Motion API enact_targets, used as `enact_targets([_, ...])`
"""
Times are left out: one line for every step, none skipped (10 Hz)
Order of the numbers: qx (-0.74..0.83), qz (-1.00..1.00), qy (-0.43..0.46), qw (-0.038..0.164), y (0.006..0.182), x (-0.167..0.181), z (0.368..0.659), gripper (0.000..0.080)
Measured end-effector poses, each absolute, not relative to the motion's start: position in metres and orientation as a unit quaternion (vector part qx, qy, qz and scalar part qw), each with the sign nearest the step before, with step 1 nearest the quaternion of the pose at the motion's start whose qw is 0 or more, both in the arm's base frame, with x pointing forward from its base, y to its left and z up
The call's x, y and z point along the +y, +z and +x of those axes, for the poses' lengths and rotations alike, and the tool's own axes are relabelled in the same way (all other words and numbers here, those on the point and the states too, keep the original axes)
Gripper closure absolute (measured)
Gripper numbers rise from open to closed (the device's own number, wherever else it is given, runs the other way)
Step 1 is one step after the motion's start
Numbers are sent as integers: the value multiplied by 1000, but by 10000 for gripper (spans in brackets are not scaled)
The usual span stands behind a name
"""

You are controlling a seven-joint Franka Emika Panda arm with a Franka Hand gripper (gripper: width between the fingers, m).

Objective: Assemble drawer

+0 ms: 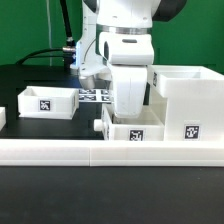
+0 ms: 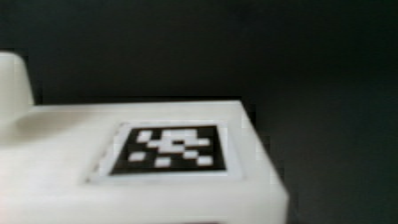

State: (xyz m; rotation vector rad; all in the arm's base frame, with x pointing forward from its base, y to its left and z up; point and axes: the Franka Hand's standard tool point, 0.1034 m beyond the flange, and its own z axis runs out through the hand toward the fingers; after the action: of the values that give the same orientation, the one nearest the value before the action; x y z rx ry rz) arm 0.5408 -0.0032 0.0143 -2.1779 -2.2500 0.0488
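Observation:
The tall boxy white housing (image 1: 186, 98) stands at the exterior view's right, with a tag on its front. One small white tray (image 1: 50, 101) sits at the exterior view's left. A second tray (image 1: 138, 129) sits at centre front beside the housing. My gripper (image 1: 128, 116) hangs straight down onto this second tray, and the hand's body hides its fingertips. The wrist view shows a white drawer part (image 2: 107, 185) very close, with a black-and-white tag (image 2: 169, 150) on it. No fingers show clearly there, so I cannot tell whether the jaws are open or shut.
A long low white rail (image 1: 100, 151) runs along the front of the black table. The marker board (image 1: 95, 96) lies behind the arm. A small white part (image 1: 3, 118) shows at the exterior view's far left edge.

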Motion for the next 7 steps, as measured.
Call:
enact_targets([-720, -694, 15, 6, 14, 0, 541, 755])
enact_targets([-720, -694, 13, 5, 15, 2, 541, 755])
enact_targets([-719, -695, 7, 1, 14, 4, 541, 755])
enact_targets([-720, -694, 10, 4, 13, 5, 540, 755])
enact_targets([-720, -694, 10, 4, 13, 5, 540, 755])
enact_targets([-718, -696, 10, 4, 13, 5, 540, 755])
enact_targets([-716, -698, 9, 3, 13, 6, 540, 755])
